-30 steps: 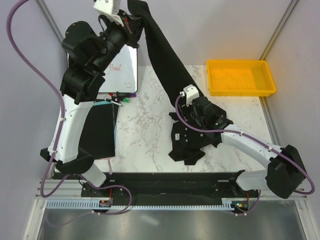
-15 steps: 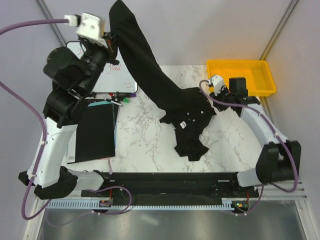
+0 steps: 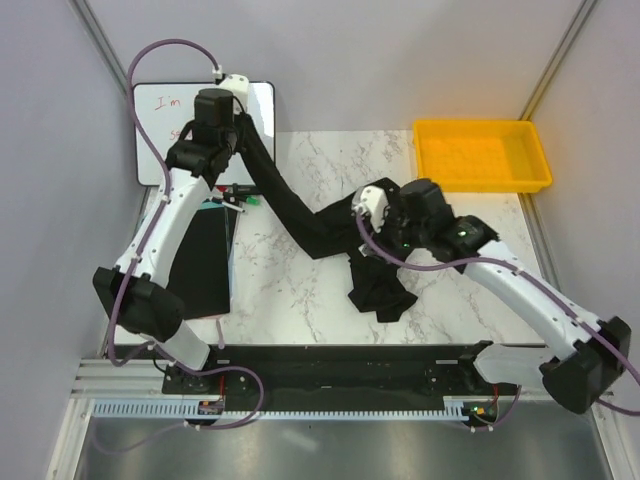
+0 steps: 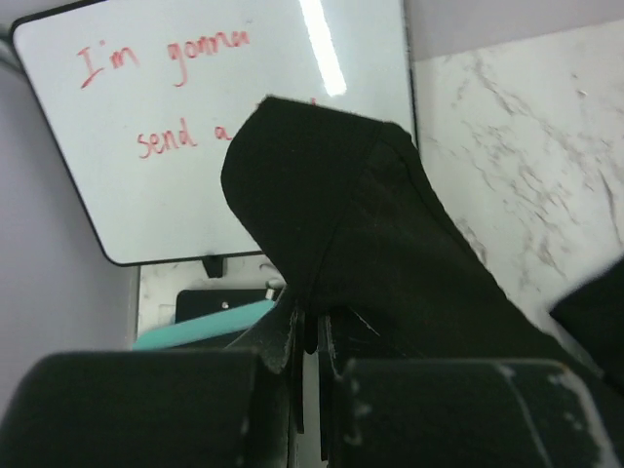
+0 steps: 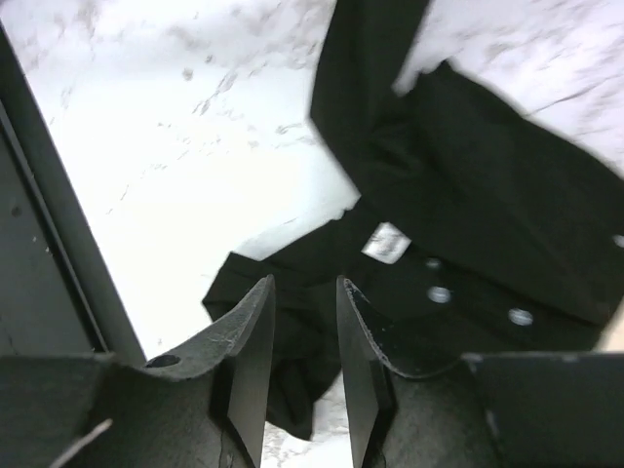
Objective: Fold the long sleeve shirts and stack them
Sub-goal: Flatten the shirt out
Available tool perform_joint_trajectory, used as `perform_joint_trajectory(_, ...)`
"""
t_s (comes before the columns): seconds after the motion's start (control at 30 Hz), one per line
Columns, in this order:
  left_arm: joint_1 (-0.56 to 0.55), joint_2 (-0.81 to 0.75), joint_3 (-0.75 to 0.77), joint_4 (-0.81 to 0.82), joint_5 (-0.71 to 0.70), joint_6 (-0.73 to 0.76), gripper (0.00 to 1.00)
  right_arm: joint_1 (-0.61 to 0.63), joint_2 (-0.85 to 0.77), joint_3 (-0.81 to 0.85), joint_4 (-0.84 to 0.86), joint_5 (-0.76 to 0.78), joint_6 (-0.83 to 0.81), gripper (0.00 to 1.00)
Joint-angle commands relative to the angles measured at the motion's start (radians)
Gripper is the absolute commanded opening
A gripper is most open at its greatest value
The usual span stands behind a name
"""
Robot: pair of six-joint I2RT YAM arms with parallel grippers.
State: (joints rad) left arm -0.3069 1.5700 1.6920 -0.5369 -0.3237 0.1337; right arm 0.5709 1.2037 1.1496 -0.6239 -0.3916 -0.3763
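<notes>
The left gripper (image 4: 309, 336) is clamped tight on the black shirt (image 3: 300, 215); the right gripper (image 5: 303, 312) hangs part-open and empty above it.

Black shirt (image 3: 378, 285) heaped centre, sleeve (image 3: 290, 205) stretched to left claw (image 3: 241, 138) (beside whiteboard (image 3: 160, 130)), yellow tray (image 3: 482, 186) far right

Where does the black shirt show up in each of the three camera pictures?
Top external: the shirt runs from upper left by the whiteboard down to a heap at centre.
Left wrist: the shirt fills the middle and lower right, pinched in the left gripper.
Right wrist: the shirt lies upper right and middle, pale buttons showing.
Shared landmark: the marble table, in all three.
</notes>
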Motion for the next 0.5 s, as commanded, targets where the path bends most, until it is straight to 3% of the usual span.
perform_joint_trajectory(0.0, 0.101, 0.065, 0.214, -0.046, -0.055, -0.12, 0.02, 0.134, 0.169, -0.047, 0.03, 0.164, 0.071, 0.38)
perform_joint_trajectory(0.2, 0.107, 0.047, 0.181, -0.038, 0.011, -0.114, 0.02, 0.273, 0.31, -0.09, 0.176, 0.385, 0.123, 0.41)
perform_joint_trajectory(0.47, 0.109, 0.015, 0.129, -0.034, 0.058, -0.123, 0.02, 0.328, 0.439, -0.06, 0.288, 0.645, 0.139, 0.44)
